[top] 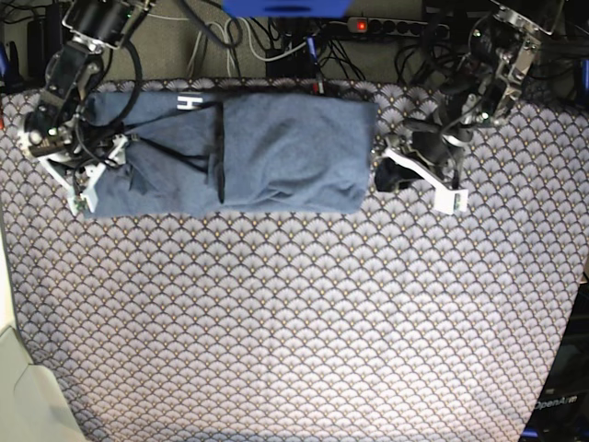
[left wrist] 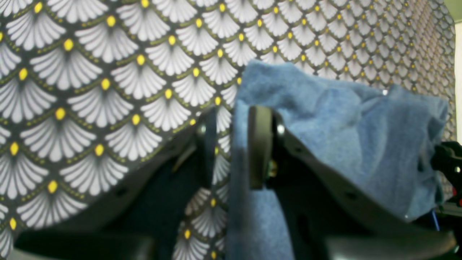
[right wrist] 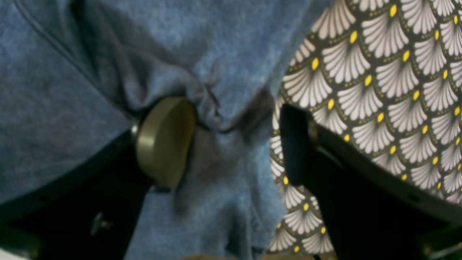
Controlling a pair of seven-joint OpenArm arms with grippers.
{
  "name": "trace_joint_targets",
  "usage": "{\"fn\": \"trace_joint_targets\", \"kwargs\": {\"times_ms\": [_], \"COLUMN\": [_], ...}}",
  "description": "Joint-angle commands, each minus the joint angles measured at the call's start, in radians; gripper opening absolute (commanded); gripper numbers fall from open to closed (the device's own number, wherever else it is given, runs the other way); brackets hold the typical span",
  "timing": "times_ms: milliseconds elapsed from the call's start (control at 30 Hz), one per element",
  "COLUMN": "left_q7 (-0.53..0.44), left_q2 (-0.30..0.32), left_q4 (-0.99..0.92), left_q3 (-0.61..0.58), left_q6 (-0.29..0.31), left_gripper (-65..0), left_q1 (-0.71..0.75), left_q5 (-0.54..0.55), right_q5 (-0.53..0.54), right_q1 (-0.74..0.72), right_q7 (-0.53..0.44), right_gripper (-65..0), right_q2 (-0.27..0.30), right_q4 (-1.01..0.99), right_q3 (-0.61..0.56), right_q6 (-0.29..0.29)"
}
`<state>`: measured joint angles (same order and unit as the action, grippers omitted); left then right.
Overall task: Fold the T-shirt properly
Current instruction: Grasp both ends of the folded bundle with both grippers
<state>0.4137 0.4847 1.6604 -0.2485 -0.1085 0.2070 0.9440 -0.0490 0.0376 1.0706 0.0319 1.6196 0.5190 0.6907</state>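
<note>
The slate-blue T-shirt [top: 276, 152] lies folded into a long band across the far part of the table, with a bit of white lettering [top: 189, 103] showing near its far edge. My left gripper [top: 379, 175] is at the band's right end. In the left wrist view its jaws [left wrist: 232, 144] stand a little apart, with the T-shirt's edge [left wrist: 325, 119] between them and bunched behind. My right gripper [top: 87, 180] is at the band's left end. In the right wrist view it [right wrist: 231, 144] is open wide around a puckered fold of the T-shirt [right wrist: 223, 72], with one pad [right wrist: 166, 141] against the cloth.
The scallop-patterned table cover [top: 294, 322] spreads in front of the T-shirt. Cables and a power strip [top: 396, 26] lie behind the table's far edge. A pale surface [top: 23, 396] sits at the near left corner.
</note>
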Motion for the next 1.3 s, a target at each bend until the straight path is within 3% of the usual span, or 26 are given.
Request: {"fn": "trace_joint_targets", "kwargs": {"times_ms": [0,533,700,900,933,1267], "left_q7": [-0.019,-0.019,-0.019,-0.019,-0.019,-0.019], "left_q2": [0.01,0.01,0.01,0.01,0.01,0.01], "left_q4": [0.016,0.016,0.016,0.016,0.016,0.025], "left_q3": [0.007,0.007,0.007,0.007,0.007,0.007], "left_q6": [0.011,0.01,0.01,0.01,0.01,0.01], "left_gripper": [-50.2,-50.2,-50.2,-50.2,-50.2,-50.2], "left_q1": [-0.008,-0.008,-0.008,-0.01,-0.01,-0.01], "left_q5": [0.007,0.007,0.007,0.007,0.007,0.007], "right_q5": [0.028,0.03,0.03,0.03,0.03,0.024], "right_q1": [-0.006,-0.023,-0.026,-0.026,-0.026,-0.025], "right_q7": [0.01,0.009,0.006,0.004,0.004,-0.019], "right_gripper": [-23.0,-24.3,-37.2,-63.1,-65.0,-65.0], "right_q2": [-0.016,-0.048,-0.048,-0.045,-0.045,-0.023], "right_q4": [0.003,0.003,0.001,0.001,0.001,0.112], "right_q3": [-0.007,-0.063,-0.063,-0.063,-0.063,-0.066], "right_q6": [0.007,0.007,0.007,0.007,0.007,0.007]}}
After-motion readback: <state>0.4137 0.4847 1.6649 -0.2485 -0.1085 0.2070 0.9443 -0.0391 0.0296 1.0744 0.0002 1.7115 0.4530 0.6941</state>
